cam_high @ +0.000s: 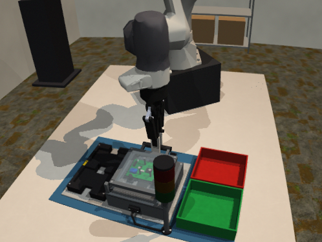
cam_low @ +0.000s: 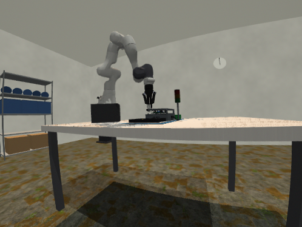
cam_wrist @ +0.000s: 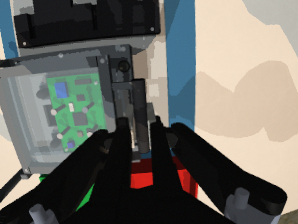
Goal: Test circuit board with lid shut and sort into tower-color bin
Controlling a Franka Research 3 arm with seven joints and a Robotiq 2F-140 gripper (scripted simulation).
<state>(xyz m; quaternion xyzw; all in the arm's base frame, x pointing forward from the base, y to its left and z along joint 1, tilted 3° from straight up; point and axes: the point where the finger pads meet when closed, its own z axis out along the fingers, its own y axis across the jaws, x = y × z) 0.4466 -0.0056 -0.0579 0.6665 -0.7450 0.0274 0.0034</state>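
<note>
The green circuit board (cam_high: 142, 170) (cam_wrist: 76, 112) lies face up in the grey tester (cam_high: 129, 198) (cam_low: 161, 115), under the clear lid (cam_high: 123, 168) (cam_wrist: 27, 106). The lid lies low and nearly flat over the board. My gripper (cam_high: 157, 145) (cam_low: 148, 105) (cam_wrist: 141, 113) points straight down at the tester's far edge. It is shut on the lid's handle (cam_high: 168, 149) (cam_wrist: 127, 92). The latch hook is hidden behind my fingers. The signal tower (cam_high: 165, 178) (cam_low: 177, 96) stands at the tester's near right corner, and its lamps look dim.
The black tray (cam_high: 94, 168) (cam_wrist: 87, 3) lies left of the tester with both pockets bare, on the blue mat (cam_high: 61, 194) (cam_wrist: 180, 43). A red bin (cam_high: 220, 152) and a green bin (cam_high: 207, 230) stand to the right of the tester, both without contents. The robot's black base stands behind.
</note>
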